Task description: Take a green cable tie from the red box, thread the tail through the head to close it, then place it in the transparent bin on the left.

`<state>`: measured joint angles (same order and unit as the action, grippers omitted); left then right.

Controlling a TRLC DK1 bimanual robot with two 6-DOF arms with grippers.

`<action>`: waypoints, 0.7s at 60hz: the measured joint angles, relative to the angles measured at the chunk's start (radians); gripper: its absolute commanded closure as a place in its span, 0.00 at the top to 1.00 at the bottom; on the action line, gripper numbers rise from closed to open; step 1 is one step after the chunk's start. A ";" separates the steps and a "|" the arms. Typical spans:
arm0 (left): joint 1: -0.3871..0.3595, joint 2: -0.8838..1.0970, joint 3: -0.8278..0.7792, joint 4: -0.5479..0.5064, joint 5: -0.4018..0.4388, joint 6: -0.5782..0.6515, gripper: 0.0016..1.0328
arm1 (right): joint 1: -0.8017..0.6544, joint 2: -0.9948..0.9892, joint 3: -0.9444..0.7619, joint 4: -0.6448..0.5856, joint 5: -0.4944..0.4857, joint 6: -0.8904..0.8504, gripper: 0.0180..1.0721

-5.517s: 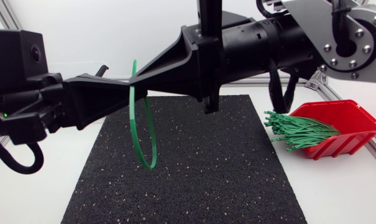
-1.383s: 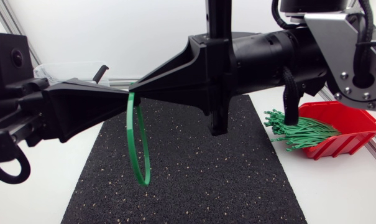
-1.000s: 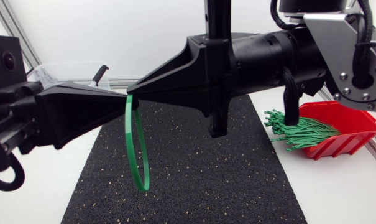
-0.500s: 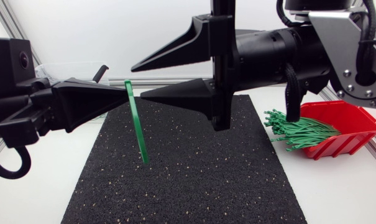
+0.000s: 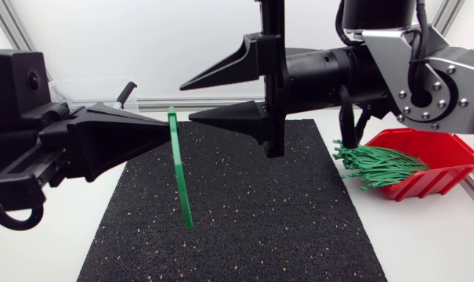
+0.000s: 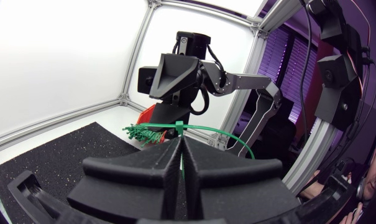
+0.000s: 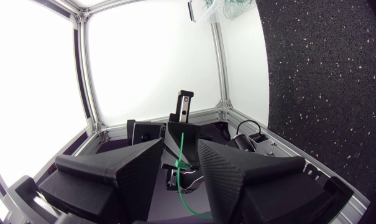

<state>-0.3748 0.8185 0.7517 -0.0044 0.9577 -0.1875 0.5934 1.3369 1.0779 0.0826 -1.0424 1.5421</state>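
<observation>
My left gripper (image 5: 166,125) is shut on a green cable tie (image 5: 180,172) bent into a loop. The loop hangs edge-on above the black mat (image 5: 237,227). My right gripper (image 5: 186,100) stands open just right of the tie's top, and neither finger touches it. In the left wrist view the tie (image 6: 207,129) sticks out past the left gripper (image 6: 179,140), with the right gripper (image 6: 175,78) ahead. In the right wrist view the tie (image 7: 184,155) shows between the open fingers of the right gripper (image 7: 180,146). The red box (image 5: 440,160) holds more green ties (image 5: 378,166). The transparent bin (image 5: 88,84) sits at the back left.
The red box (image 6: 147,115) and its ties (image 6: 139,132) lie beyond my left gripper. The mat (image 7: 324,74) covers the table's middle, with white table (image 5: 425,243) around it. An aluminium frame rail (image 5: 182,102) runs along the back edge. The bin (image 7: 206,9) has green ties in it.
My right gripper has opened, let go of the tie and drawn back slightly to the right. The loop, held by the left gripper alone, has swung edge-on.
</observation>
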 measured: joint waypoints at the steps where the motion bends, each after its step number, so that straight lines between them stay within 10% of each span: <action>1: 0.000 0.000 0.000 -0.001 0.003 0.003 0.03 | 0.000 0.000 0.000 0.000 0.000 0.000 0.42; 42: -0.015 0.016 0.003 -0.006 0.029 0.034 0.03 | 0.049 0.000 0.001 -0.005 0.000 0.000 0.23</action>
<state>-0.3897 0.8345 0.7544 -0.0105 0.9871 -0.1532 0.6426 1.3369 1.0786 0.0776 -1.0424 1.5421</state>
